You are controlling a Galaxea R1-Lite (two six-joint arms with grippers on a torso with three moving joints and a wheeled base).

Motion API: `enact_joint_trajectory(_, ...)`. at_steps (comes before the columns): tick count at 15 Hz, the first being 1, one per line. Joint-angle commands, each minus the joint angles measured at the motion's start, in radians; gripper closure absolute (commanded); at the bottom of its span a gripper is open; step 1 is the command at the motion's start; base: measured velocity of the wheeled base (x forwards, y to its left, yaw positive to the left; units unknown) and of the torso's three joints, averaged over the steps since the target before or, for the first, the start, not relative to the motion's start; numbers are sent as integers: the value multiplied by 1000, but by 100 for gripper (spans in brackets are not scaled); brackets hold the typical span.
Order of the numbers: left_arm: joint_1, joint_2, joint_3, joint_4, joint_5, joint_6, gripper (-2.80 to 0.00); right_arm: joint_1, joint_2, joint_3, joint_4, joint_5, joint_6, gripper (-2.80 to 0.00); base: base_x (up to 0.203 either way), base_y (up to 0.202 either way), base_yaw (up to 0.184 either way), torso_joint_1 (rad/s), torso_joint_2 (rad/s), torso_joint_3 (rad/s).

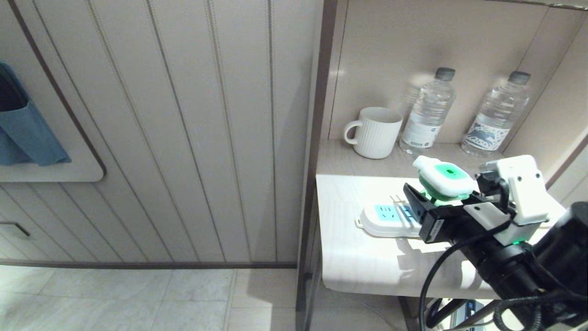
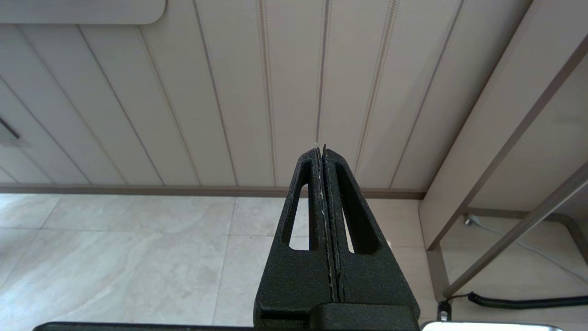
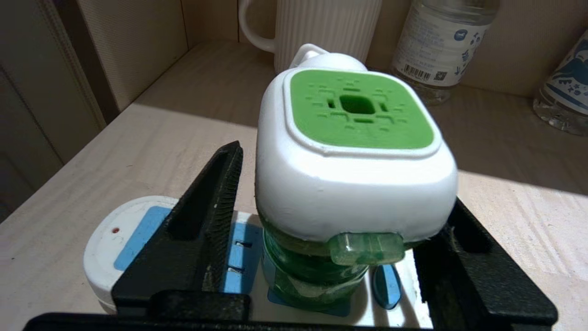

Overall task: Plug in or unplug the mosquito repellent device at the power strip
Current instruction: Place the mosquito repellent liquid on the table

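The mosquito repellent device (image 3: 353,156) is seen standing on the power strip (image 1: 386,219), between the fingers of the right tool (image 3: 340,239), which are spread apart with a gap on the visible side. Seating of the plug cannot be confirmed; judged nearly done, with withdrawal remaining. The left tool (image 2: 324,158) is closed and parked away.

Head high; right wrist close.

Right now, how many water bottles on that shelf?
2. One water bottle stands at the back just right of the white mug; the other bottle is in the back right corner. None seems hidden.
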Motion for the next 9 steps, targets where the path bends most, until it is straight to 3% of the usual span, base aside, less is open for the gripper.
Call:
enact_joint_trajectory(1,0,1,0,1,0,0,0,2,-18,1,-8,-2,-2,-280,0,0,0,0,0,0)
enact_joint_trajectory(6,1,1,-1,1,0,0,0,2,-54,-5,8,-3,-5,-280,0,0,0,0,0,0)
enact_joint_trajectory(9,0,0,-1,1,0,0,0,16,-122,-20,84,-3,-5,-280,0,0,0,0,0,0)
